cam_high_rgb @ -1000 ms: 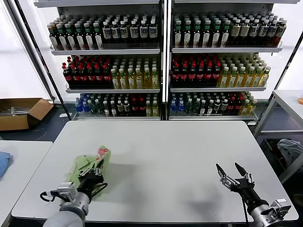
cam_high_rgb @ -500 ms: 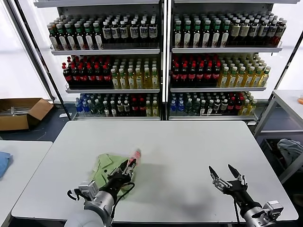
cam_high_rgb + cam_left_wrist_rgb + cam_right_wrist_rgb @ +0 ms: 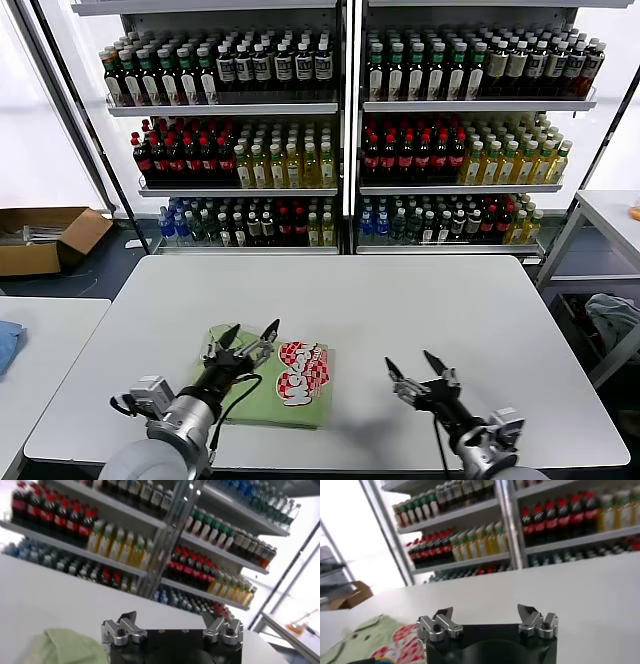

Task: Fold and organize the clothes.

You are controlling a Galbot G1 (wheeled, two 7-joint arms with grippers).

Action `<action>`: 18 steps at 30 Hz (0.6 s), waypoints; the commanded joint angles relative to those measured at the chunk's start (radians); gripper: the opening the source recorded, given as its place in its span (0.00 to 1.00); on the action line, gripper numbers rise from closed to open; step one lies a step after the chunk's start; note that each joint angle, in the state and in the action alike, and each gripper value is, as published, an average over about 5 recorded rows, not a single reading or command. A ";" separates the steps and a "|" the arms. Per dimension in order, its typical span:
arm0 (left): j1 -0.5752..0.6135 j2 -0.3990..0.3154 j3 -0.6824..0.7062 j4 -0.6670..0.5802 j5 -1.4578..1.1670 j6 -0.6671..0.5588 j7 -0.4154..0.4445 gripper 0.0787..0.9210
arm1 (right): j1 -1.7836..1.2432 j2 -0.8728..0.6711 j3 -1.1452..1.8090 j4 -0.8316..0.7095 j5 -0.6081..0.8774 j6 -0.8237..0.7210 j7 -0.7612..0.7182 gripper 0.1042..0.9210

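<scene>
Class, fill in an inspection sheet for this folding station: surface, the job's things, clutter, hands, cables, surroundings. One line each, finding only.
Surface: white rectangular table, matte top.
Job's things: one light green soft-fabric shirt with a red-and-white print, lying flat near the table's front left, print side up.
Clutter: nothing seen on this table.
Hands: left hand open, over the shirt's left part; right hand open, over bare table to the right of the shirt, apart from it.
Cables: black cable looping by the left wrist.
Surroundings: shelves of bottled drinks behind; brown cardboard box on the floor, left; side tables on both sides.
</scene>
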 commanded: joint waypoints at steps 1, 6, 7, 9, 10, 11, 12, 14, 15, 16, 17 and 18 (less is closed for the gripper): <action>0.083 -0.003 -0.181 -0.026 0.066 -0.023 0.056 0.87 | 0.239 0.034 -0.368 -0.209 -0.083 -0.078 0.045 0.88; 0.081 -0.016 -0.245 0.002 0.170 -0.048 0.084 0.88 | 0.289 0.034 -0.448 -0.246 -0.165 -0.139 -0.002 0.88; 0.075 -0.016 -0.262 0.009 0.181 -0.049 0.088 0.88 | 0.295 0.032 -0.459 -0.246 -0.180 -0.154 -0.010 0.88; 0.063 -0.014 -0.287 0.017 0.176 -0.048 0.091 0.88 | 0.304 0.032 -0.473 -0.251 -0.194 -0.174 -0.011 0.85; 0.059 -0.013 -0.297 0.020 0.170 -0.047 0.091 0.88 | 0.308 0.034 -0.473 -0.254 -0.195 -0.182 -0.008 0.84; 0.053 -0.012 -0.305 0.022 0.163 -0.046 0.091 0.88 | 0.312 0.035 -0.471 -0.257 -0.192 -0.187 -0.007 0.81; 0.048 -0.014 -0.314 0.026 0.157 -0.046 0.091 0.88 | 0.314 0.036 -0.467 -0.259 -0.189 -0.190 -0.006 0.77; 0.037 -0.023 -0.331 0.034 0.145 -0.045 0.089 0.88 | 0.318 0.034 -0.459 -0.255 -0.175 -0.194 -0.009 0.70; 0.032 -0.028 -0.338 0.038 0.139 -0.044 0.086 0.88 | 0.319 0.031 -0.455 -0.251 -0.168 -0.195 -0.009 0.66; 0.030 -0.034 -0.343 0.041 0.133 -0.044 0.084 0.88 | 0.320 0.027 -0.451 -0.246 -0.160 -0.196 -0.011 0.63; 0.028 -0.038 -0.347 0.042 0.128 -0.043 0.082 0.88 | 0.320 0.024 -0.447 -0.242 -0.153 -0.197 -0.012 0.60; 0.028 -0.042 -0.349 0.043 0.123 -0.043 0.081 0.88 | 0.320 0.020 -0.442 -0.238 -0.148 -0.197 -0.012 0.57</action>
